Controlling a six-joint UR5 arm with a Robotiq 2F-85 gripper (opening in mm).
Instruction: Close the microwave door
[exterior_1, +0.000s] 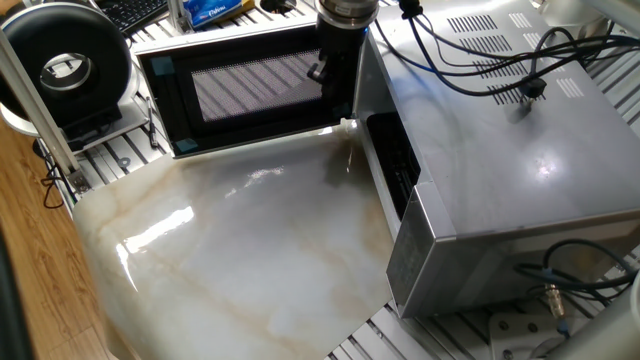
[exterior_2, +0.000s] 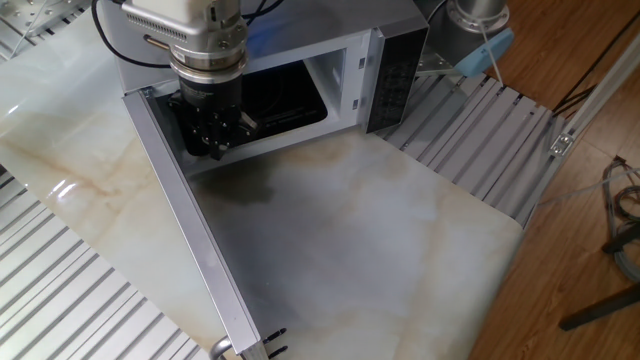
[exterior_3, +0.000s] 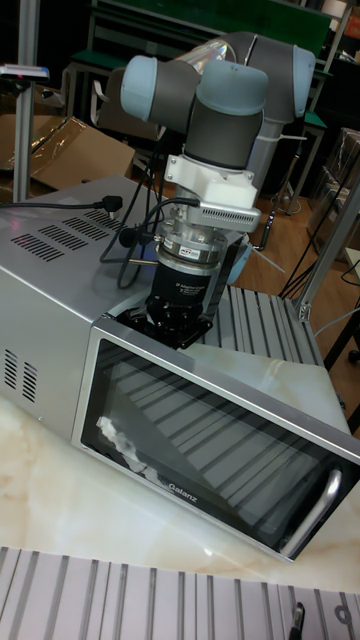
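The microwave sits on the right with its dark cavity exposed. The microwave door is swung wide open, its mesh inner face turned toward the marble top. From the other side the door shows as a long silver edge; its glass front and bar handle face the tall fixed view. My gripper hangs pointing down at the hinge end, between door and cavity, fingers together and holding nothing. Its body stands just in front of the door's inner face. The door's top edge hides the fingertips in the tall fixed view.
A round black-and-white device stands left of the door, with a keyboard behind it. Black cables lie across the microwave's top. The marble slab spreads in front of the cavity, with slatted aluminium table around it.
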